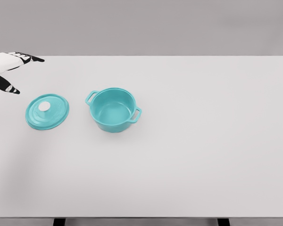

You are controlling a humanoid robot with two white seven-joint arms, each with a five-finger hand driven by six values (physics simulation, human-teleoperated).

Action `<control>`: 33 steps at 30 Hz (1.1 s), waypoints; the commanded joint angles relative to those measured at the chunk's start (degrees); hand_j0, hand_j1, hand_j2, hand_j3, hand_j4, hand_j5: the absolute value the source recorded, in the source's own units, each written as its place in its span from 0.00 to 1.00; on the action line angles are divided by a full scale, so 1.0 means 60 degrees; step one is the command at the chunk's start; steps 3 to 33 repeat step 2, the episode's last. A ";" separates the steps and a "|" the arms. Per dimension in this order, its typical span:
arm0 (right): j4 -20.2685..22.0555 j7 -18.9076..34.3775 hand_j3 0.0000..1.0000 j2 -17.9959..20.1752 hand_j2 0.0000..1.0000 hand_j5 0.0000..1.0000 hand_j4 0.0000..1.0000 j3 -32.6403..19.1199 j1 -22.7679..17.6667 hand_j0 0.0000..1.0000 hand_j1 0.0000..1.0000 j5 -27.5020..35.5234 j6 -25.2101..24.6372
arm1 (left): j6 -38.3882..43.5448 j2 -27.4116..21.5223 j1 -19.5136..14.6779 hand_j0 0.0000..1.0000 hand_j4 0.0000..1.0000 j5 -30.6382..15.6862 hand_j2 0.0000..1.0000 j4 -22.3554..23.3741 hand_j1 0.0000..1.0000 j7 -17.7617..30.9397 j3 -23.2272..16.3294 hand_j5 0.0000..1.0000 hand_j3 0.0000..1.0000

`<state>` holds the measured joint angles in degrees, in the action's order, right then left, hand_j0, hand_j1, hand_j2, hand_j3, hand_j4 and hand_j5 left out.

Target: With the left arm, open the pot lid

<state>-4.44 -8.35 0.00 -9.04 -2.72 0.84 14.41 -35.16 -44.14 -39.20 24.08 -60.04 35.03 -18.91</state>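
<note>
Teal pot point(113, 109) uncovered on the white surface point(203, 155), lid point(47, 111) flat just left of it, left hand point(9, 70) farther left, fingers spread, holding nothing.

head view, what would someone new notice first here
The teal pot stands open and empty left of the table's middle, both side handles showing. Its matching lid lies flat on the white table to the pot's left, apart from it, white knob up. At the far left edge the left hand hovers with fingers spread, holding nothing.
</note>
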 commanded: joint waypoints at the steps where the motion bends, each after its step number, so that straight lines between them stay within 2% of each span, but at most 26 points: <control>1: -0.0007 0.0000 1.00 0.0000 1.00 1.00 1.00 -0.0017 0.0000 1.00 1.00 0.0006 0.0001 | 0.0027 0.0017 0.0000 1.00 1.00 -0.0058 1.00 0.0001 1.00 -0.0005 0.0016 1.00 1.00; 33: 0.0007 0.0000 1.00 0.0000 1.00 1.00 1.00 -0.0002 0.0000 1.00 1.00 0.0006 0.0001 | 0.0027 0.0017 0.0000 1.00 1.00 -0.0058 1.00 0.0001 1.00 -0.0005 0.0016 1.00 1.00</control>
